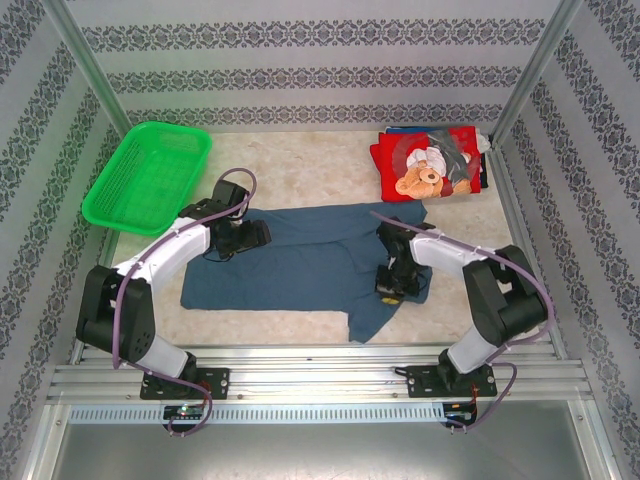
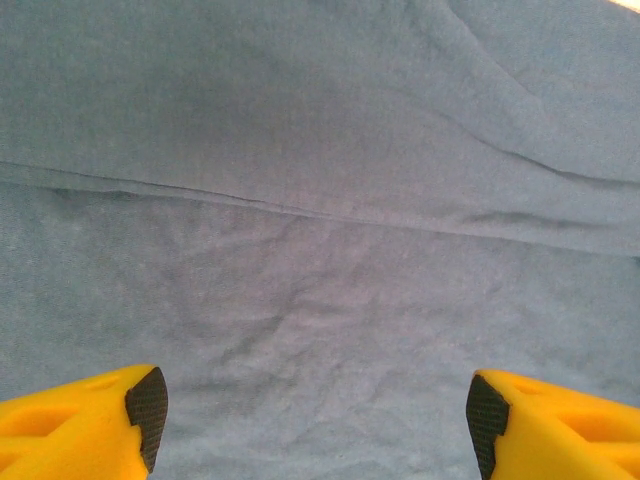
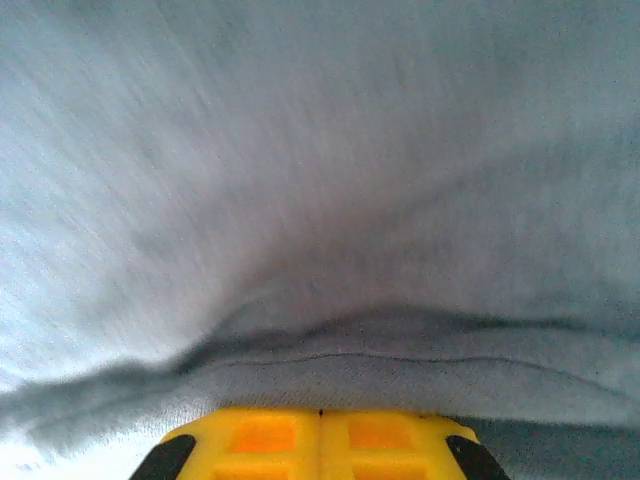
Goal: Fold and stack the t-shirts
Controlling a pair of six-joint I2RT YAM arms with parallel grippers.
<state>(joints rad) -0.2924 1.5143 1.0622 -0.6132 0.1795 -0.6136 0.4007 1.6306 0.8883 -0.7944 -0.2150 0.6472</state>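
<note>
Cloth of the slate-blue t-shirt [image 1: 300, 262] lies spread across the middle of the worktop [image 1: 300, 165]. The right gripper [image 3: 320, 440] is closed at a raised fold, and blur hides whether any cloth is pinched. The left gripper [image 2: 315, 410] hangs open over the shirt's left part. The red teddy-bear t-shirt [image 1: 425, 170] tops a pile in the far right corner, the shirts beneath mostly covered.
</note>
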